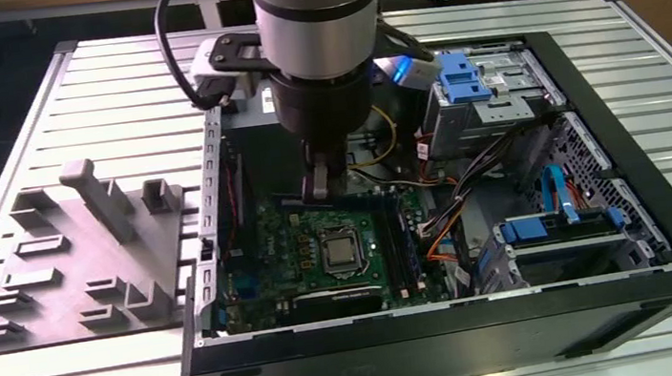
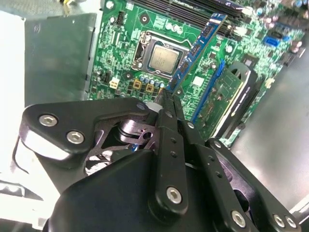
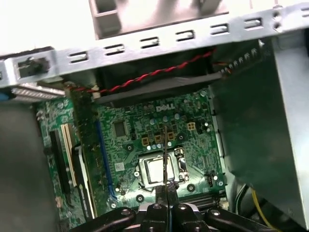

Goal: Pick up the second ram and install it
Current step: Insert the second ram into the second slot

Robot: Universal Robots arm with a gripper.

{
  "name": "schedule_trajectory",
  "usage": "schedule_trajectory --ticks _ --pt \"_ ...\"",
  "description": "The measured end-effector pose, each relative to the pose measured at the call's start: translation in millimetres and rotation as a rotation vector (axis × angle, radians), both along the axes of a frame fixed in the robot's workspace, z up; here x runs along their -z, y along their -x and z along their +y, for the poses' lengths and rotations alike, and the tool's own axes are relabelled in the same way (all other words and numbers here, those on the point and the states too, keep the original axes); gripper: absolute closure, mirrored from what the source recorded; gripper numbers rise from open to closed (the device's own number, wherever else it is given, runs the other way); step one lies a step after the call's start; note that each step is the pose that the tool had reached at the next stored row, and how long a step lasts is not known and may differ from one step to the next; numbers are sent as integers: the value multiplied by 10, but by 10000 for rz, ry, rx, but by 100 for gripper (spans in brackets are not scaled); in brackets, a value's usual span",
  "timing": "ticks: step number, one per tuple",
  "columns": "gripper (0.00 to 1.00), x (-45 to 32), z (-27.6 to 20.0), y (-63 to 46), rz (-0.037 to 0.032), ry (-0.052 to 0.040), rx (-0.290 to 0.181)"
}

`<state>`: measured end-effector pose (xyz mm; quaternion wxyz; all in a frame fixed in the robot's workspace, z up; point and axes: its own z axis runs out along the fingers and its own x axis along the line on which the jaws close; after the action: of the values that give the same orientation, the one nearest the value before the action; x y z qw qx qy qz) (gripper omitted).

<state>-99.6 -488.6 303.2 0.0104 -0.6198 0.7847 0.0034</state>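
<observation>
Second ram (image 2: pixel 199 44), a thin blue-green strip, is clamped at one end in the gripper (image 2: pixel 166 100); fingers closed tight on it, strip sticking straight out from the tips; seen edge-on as a thin line in first wrist view (image 3: pixel 165 154). It hangs inside the open computer case (image 1: pixel 650 236), over the motherboard (image 2: pixel 120 58) & just beside the processor (image 2: pixel 164 59); can't tell if it touches the board. Gripper (image 1: pixel 325 184) reaches down into the case approx. mid-board in exterior view. Grey moulded fixture (image 1: pixel 88 257) lies on the table (image 1: pixel 92 83) at exterior view's left, apart from the case.
</observation>
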Motion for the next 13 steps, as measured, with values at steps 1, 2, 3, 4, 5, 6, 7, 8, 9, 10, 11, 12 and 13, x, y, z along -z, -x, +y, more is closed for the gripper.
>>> schedule_trajectory --ticks 1,2,3,4,5,6,7,8,9,10,11,12,13 --pt "89 2 0 0 0 -1 179" --pt "89 4 0 0 0 -1 360" --pt "89 5 0 0 0 0 550" --pt "89 7 0 0 0 0 730" --pt "89 9 0 0 0 -1 910" --pt "89 11 0 0 0 -1 1089" --pt "89 13 0 0 0 -1 1270" --pt "89 15 0 0 0 0 1454" --pt "89 17 0 0 0 -1 1635" --pt "89 19 0 0 0 0 1826" --pt "89 22 0 0 0 -1 2005" --pt "89 24 0 0 0 -1 2185" --pt "89 27 0 0 0 -1 2364"
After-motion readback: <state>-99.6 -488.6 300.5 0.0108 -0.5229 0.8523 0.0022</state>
